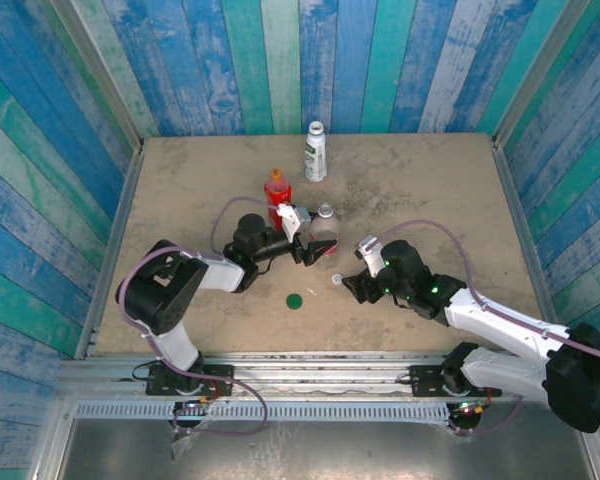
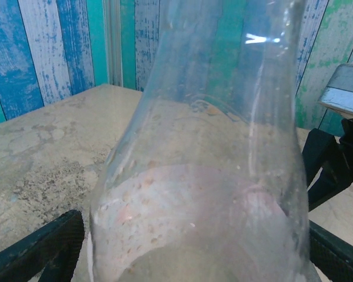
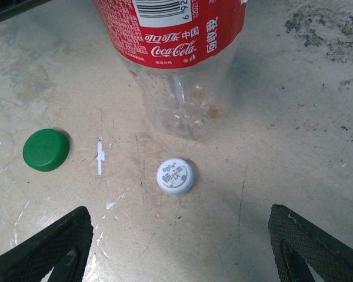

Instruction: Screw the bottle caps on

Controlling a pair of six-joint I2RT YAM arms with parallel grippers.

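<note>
The beige, scuffed surface [image 1: 430, 190] carries all three bottles upright, well forward of the arm bases.

The left claw [image 1: 310, 236] reaches to the middle of the surface. Its jaws stand wide on either side of the clear plastic bottle with a red label [image 1: 325, 228]. In the left wrist view each finger sits right up against the bottle wall, so it looks gripped rather than released. The right claw [image 3: 177, 218] hangs low over the surface just right of that bottle, jaws wide and holding nothing.

Just behind and left of the clear bottle stands the red plastic bottle [image 1: 277, 197]. It appears to carry an orange top [image 1: 275, 176], which suggests one cap is on, though how tightly cannot be told. The white-labelled plastic bottle with green print [image 1: 316, 155] stands well apart at the back. Whether its pale top is a cap or a bare neck is too small to tell.

Two caps lie loose on the surface. The white round plastic cap [image 3: 175, 175] sits just in front of the clear bottle, between the right claw's open fingers. The dark green round plastic cap [image 3: 45, 150] lies to its left.

Judged from this, about a third of the task is done. Two caps remain to be picked up, matched to their bottles and screwed on, and the white one looks like the next pick.
</note>
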